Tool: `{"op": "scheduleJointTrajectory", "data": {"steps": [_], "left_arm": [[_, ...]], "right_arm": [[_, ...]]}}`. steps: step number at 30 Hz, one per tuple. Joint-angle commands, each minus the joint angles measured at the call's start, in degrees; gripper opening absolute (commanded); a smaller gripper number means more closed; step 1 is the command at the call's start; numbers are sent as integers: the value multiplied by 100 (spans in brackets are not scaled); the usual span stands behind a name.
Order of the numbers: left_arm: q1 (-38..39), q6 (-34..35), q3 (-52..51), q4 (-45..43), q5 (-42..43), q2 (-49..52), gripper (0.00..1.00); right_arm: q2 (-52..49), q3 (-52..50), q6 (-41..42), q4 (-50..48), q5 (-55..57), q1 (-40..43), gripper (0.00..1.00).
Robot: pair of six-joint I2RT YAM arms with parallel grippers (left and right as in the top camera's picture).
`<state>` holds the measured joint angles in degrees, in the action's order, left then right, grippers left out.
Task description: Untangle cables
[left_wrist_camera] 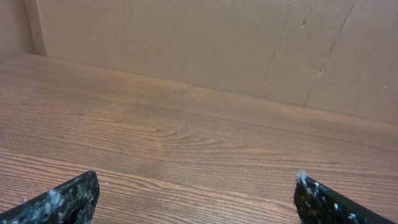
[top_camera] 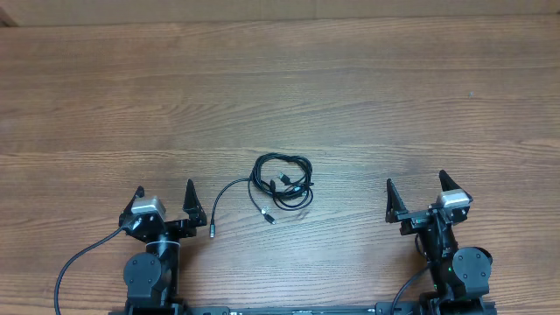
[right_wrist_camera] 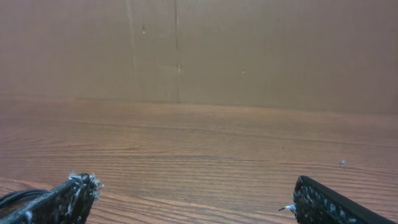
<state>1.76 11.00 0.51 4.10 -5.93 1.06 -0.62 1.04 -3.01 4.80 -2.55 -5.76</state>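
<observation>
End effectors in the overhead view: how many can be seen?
2. The left end effector is at the lower left, the right end effector at the lower right; the cables lie between them.

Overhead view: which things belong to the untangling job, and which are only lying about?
Belong to the job: thin black cables, looped in a tangle mid-table, one strand trailing towards the left gripper, which is open; right gripper, also open.
Only there: brown wooden table; tan cardboard wall behind it.
</observation>
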Motion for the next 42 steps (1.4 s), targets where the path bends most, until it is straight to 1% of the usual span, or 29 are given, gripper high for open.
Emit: {"op": "scheduleJointTrajectory", "data": {"steps": [1, 21, 24, 28, 30, 32, 34, 38, 42], "left_arm": [[-26, 79, -15, 4, 63, -37, 99], [-26, 81, -15, -9, 68, -37, 99], [-26, 83, -11, -7, 317, -37, 100], [-26, 81, 229, 0, 1167, -37, 99], [-26, 76, 461, 42, 1305, -37, 100], [-26, 81, 802, 240, 1307, -37, 99], [-26, 81, 1215, 525, 1353, -37, 100], [-26, 79, 2387, 1657, 1569, 39, 99], [-26, 79, 3720, 2830, 1624, 476, 100]], "right_arm": [[46, -59, -9, -13, 7, -33, 100], [46, -59, -9, -20, -11, -33, 100], [46, -59, -4, -52, -20, -33, 100], [46, -37, 50, -236, -166, -33, 100], [46, 125, 372, -199, -170, -33, 100], [46, 376, 656, -20, -186, -33, 100], [46, 649, 726, 155, -304, -33, 100], [39, 1502, 774, 713, -520, -33, 100], [-120, 2623, 774, 1716, -529, -33, 100]]}}
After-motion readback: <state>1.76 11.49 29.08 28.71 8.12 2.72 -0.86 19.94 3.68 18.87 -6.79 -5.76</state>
